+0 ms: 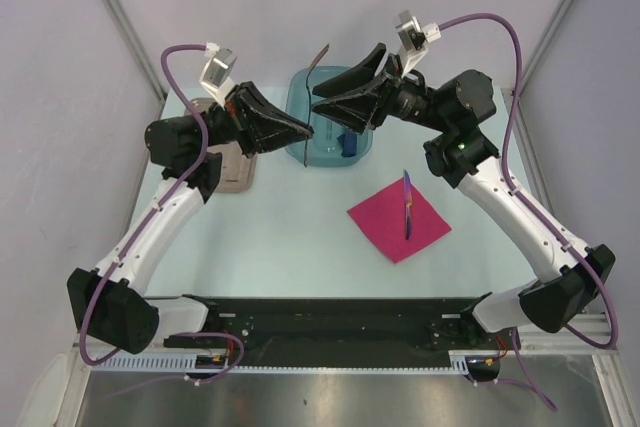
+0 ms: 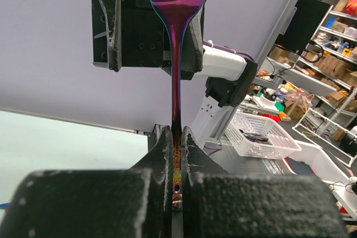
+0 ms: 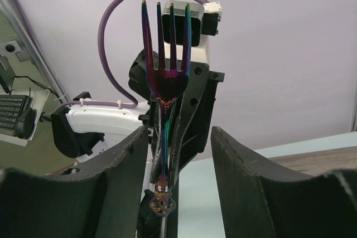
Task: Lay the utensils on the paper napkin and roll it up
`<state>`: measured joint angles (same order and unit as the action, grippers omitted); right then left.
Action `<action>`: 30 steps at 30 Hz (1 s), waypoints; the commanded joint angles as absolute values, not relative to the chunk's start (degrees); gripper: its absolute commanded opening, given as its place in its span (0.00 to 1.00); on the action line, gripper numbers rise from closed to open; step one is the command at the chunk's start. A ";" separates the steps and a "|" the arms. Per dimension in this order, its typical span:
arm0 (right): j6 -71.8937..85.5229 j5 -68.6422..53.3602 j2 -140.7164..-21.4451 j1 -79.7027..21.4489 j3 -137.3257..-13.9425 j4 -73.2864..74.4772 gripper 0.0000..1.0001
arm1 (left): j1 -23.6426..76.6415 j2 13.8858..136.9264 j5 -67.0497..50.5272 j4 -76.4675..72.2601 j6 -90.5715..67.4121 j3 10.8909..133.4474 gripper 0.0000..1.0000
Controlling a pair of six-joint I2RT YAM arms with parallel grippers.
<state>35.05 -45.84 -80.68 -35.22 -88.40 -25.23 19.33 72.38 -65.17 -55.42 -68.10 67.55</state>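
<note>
An iridescent purple fork (image 1: 318, 67) stands upright above the teal bin, and my left gripper (image 1: 306, 131) is shut on its handle. In the left wrist view the handle (image 2: 177, 154) is pinched between the jaws. My right gripper (image 1: 320, 103) faces the left one, open, its fingers on either side of the fork (image 3: 167, 76) without touching it; the fork is nearer the left finger (image 3: 120, 176). The pink paper napkin (image 1: 390, 222) lies flat on the table to the right. One purplish utensil (image 1: 407, 205) rests on it.
A teal plastic bin (image 1: 300, 97) sits at the back centre under both grippers, with a blue object (image 1: 347, 142) in it. A grey-brown tray (image 1: 235, 172) lies at the back left, partly under the left arm. Frame posts stand at the table's back corners.
</note>
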 commanded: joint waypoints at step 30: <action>23.57 -24.66 -75.24 -35.25 -88.77 -0.32 0.00 | 15.66 70.59 -55.57 -21.66 -45.14 70.66 0.84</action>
<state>32.08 -37.85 -79.77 -36.23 -88.38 -14.15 19.25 72.95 -62.00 -40.16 -59.48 67.48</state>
